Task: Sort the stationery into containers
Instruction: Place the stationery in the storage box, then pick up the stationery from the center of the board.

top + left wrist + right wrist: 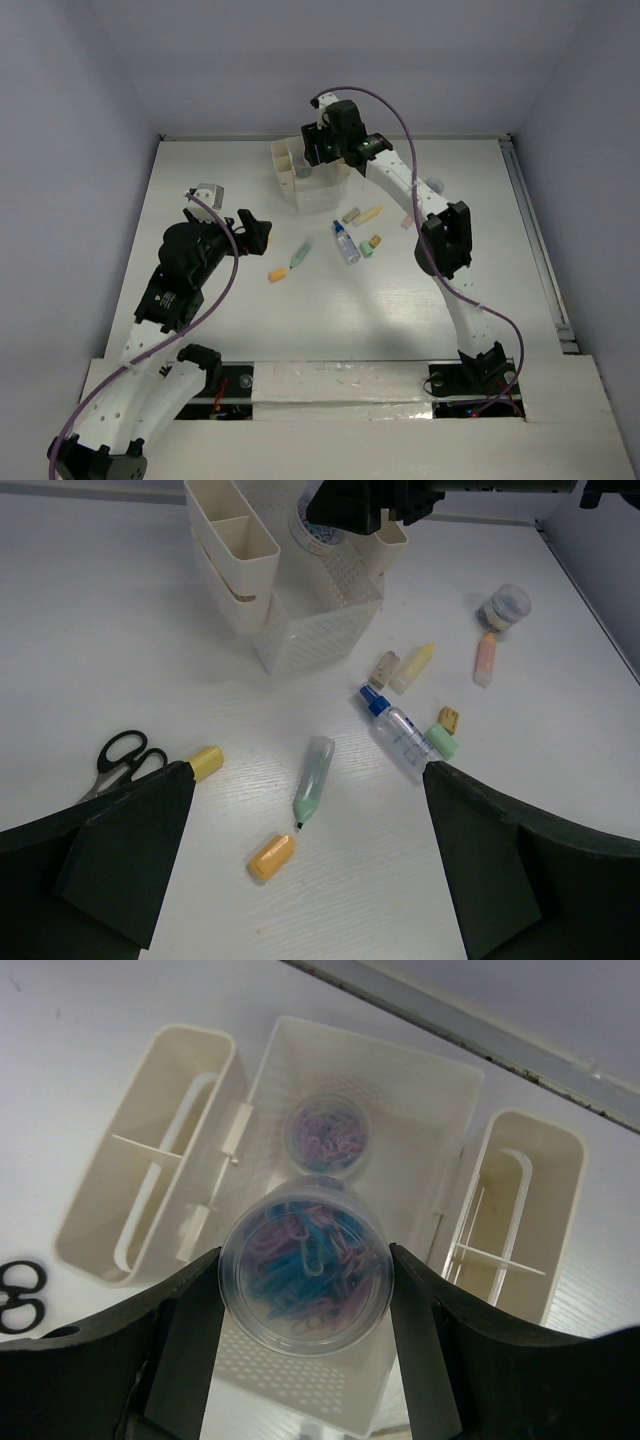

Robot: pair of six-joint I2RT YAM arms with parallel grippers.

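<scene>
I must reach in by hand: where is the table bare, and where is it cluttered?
Bare: the white table left of the cream-white plastic organizer, and the near stretch between the orange block and the arm bases. Cluttered: around the blue-capped clear bottle and small blocks.

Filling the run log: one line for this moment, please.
right gripper: shut on jar over organizer | left gripper: open, empty | second jar: in organizer's middle bin
</scene>
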